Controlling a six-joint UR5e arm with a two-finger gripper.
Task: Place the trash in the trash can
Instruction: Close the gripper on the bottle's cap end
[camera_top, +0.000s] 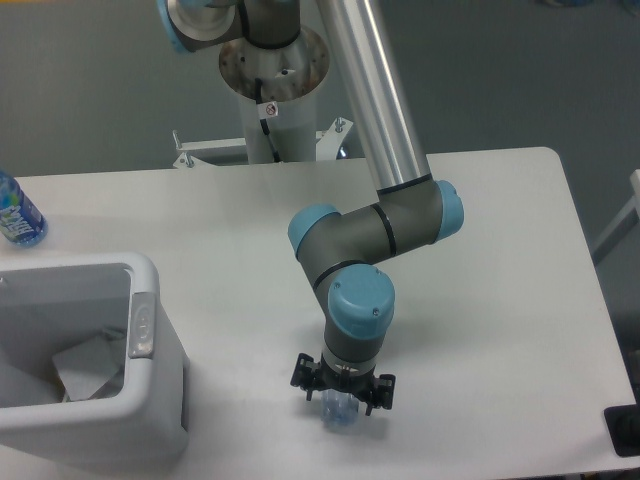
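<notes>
One risk | gripper (343, 402) over crushed bottle (340, 411) on desk (500, 300); jaws still open | slick plastic may slip before trash can (150, 380)

Bench (480, 300): smooth matt white. Trash can (150, 425): glossy white plastic. Bottle (340, 411) right of trash can: clear crinkled plastic. Arm tube (375, 90): brushed metal.

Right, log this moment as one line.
stage: grasp | pincer: over bottle on table, still open | wrapper: in bin | bottle: not binned
</notes>
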